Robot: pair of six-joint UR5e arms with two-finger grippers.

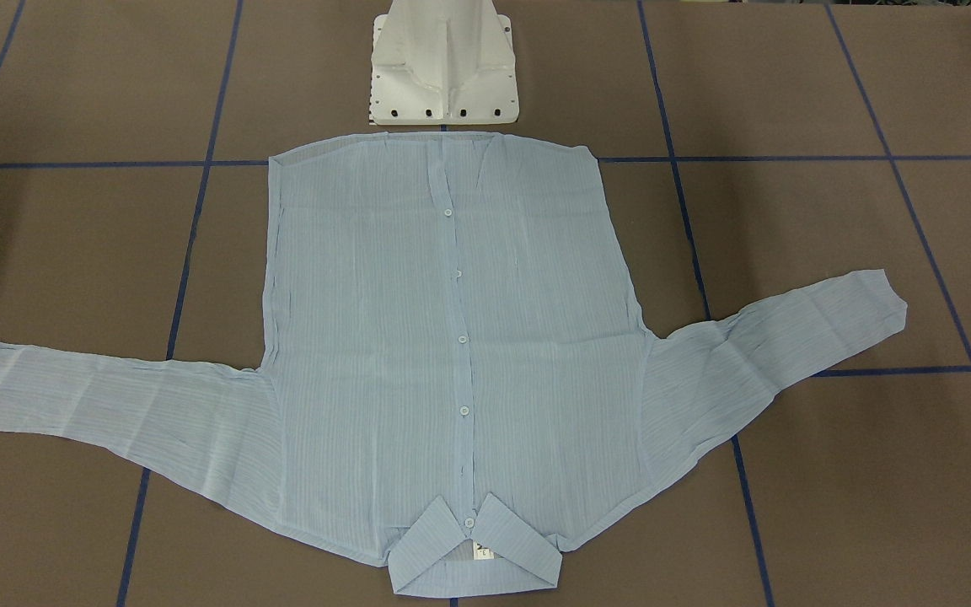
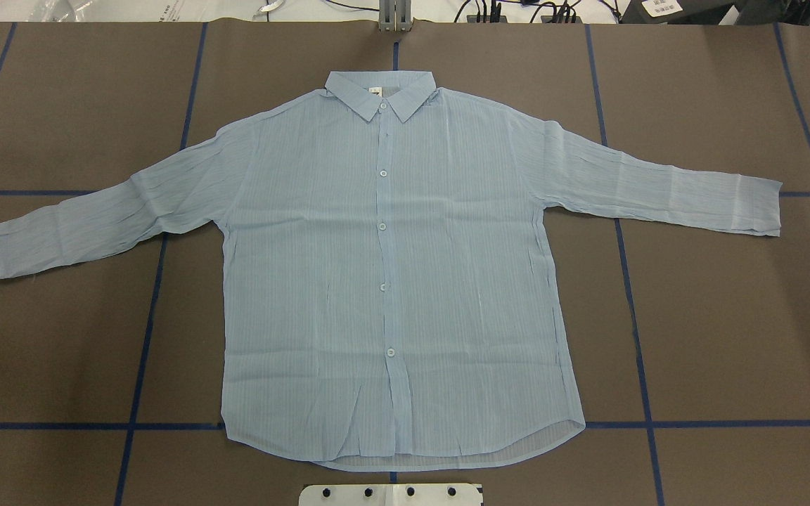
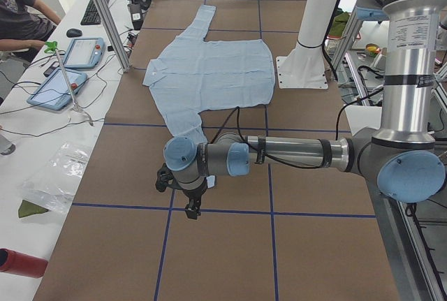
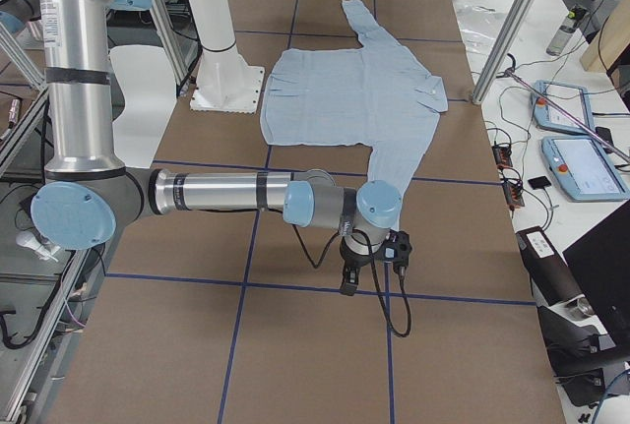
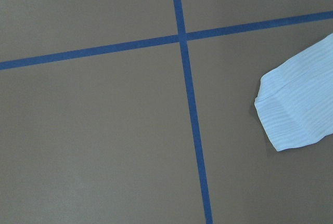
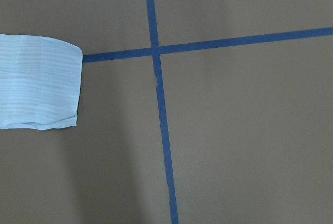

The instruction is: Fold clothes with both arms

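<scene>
The light-blue striped shirt lies flat and buttoned on the brown table, front up, both sleeves spread sideways, collar on the far side from the robot. In the exterior left view my left arm reaches low over the table and its gripper points down just beyond the near sleeve's end. In the exterior right view my right gripper hangs the same way past the other sleeve. Whether either is open or shut I cannot tell. Each wrist view shows a sleeve cuff at its edge and no fingers.
Blue tape lines grid the table. The white pedestal base stands by the shirt's hem. A side bench holds tablets, cables and a red cylinder; a seated person is at its far end.
</scene>
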